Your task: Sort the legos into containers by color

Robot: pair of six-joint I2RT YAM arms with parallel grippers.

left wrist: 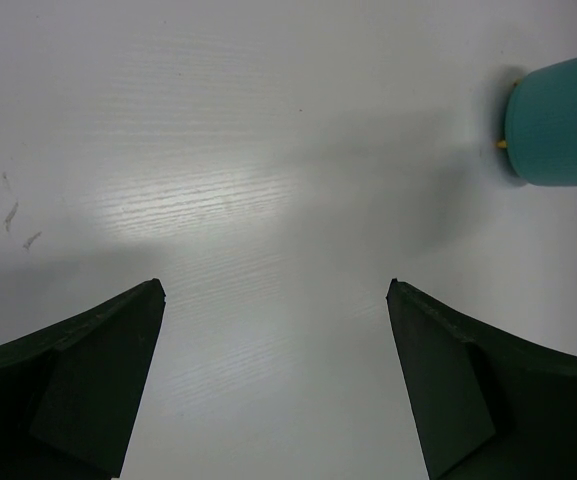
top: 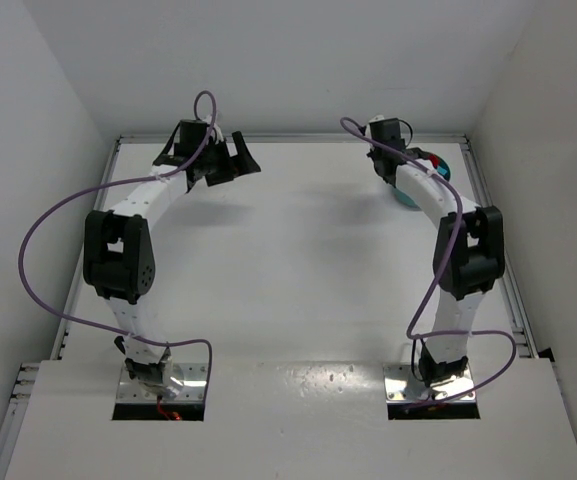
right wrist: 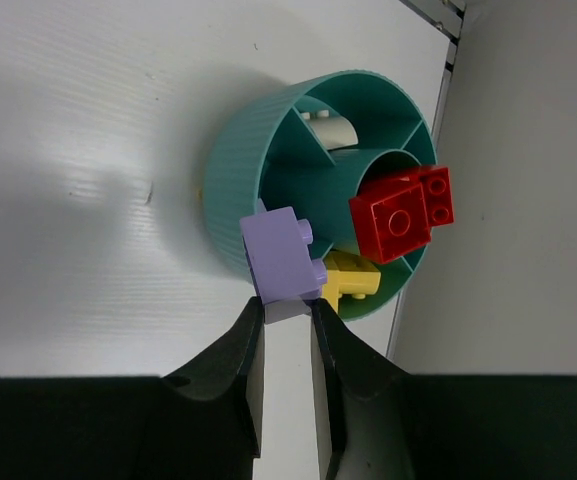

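My right gripper (right wrist: 286, 305) is shut on a purple lego brick (right wrist: 282, 252), holding it over the near rim of the round teal container (right wrist: 230, 190). Inside the divided dish I see a red brick (right wrist: 400, 213), a yellow brick (right wrist: 351, 276) and a cream brick (right wrist: 330, 128). From above, the container (top: 440, 170) sits at the back right, mostly hidden by the right arm, whose gripper (top: 386, 168) is over it. My left gripper (left wrist: 275, 290) stands wide open above bare table with nothing between its fingers; in the top view the left gripper (top: 230, 158) is at the back left.
In the left wrist view the teal dish (left wrist: 556, 122) shows at the upper right with a small yellow piece (left wrist: 502, 144) at its base. The table's right edge rail (right wrist: 446, 20) and the side wall run close beside the dish. White walls enclose the table.
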